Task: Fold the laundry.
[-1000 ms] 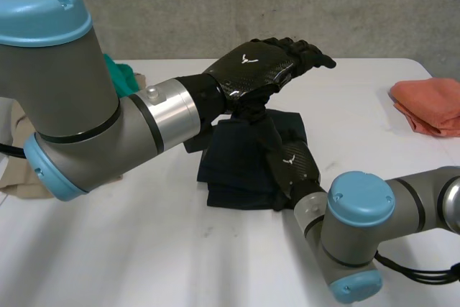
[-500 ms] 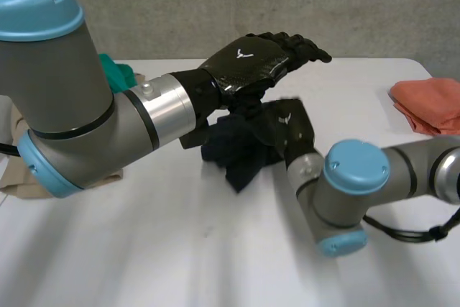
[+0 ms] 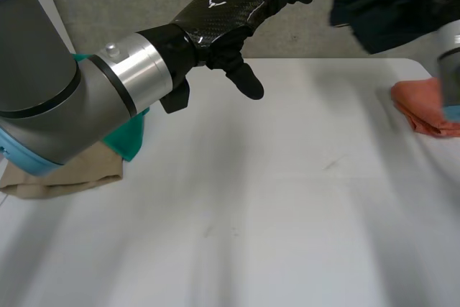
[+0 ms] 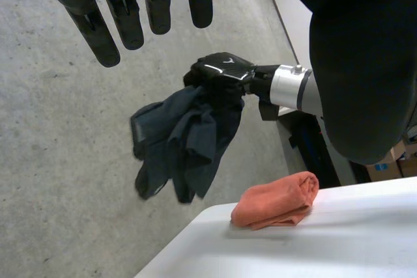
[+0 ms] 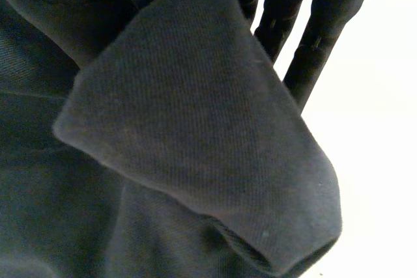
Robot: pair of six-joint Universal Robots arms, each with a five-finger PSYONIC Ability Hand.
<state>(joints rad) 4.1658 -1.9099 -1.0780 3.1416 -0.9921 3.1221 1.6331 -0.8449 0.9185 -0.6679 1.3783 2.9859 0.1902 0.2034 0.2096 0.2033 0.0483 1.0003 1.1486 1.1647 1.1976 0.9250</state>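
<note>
- the right hand [image 4: 221, 73] is seen clenched round a bunched dark cloth [image 4: 186, 138]; the fingers are curled into the fabric, and the cloth is gripped at its top.
- the cloth is held in the air and touches nothing else. it hangs down from the right hand in loose folds, so its long axis is taken to run roughly vertical, with the free end lowest.
- in the right wrist view a folded hem of the cloth is draped across the palm, with straight fingers [image 5: 313, 30] showing past it.
- the left hand [image 3: 230, 12] is held open and empty, fingers straight and thumb pointing down, raised above the surface [image 3: 273, 199].
- the cloth lies beyond the left hand's fingertips, toward the robot's right, and well apart from them; the right hand is the nearer, since the cloth is already in it.
- the cloth appears to be held past the far right corner of the surface, above an orange cloth [image 3: 428, 109] that lies rolled at that edge.
- a teal cloth [image 3: 126, 131] and a beige cloth [image 3: 65, 181] are piled at the robot's left.
- folding is judged already done on this piece: the cloth lay folded on the surface earlier and is now being carried.
</note>
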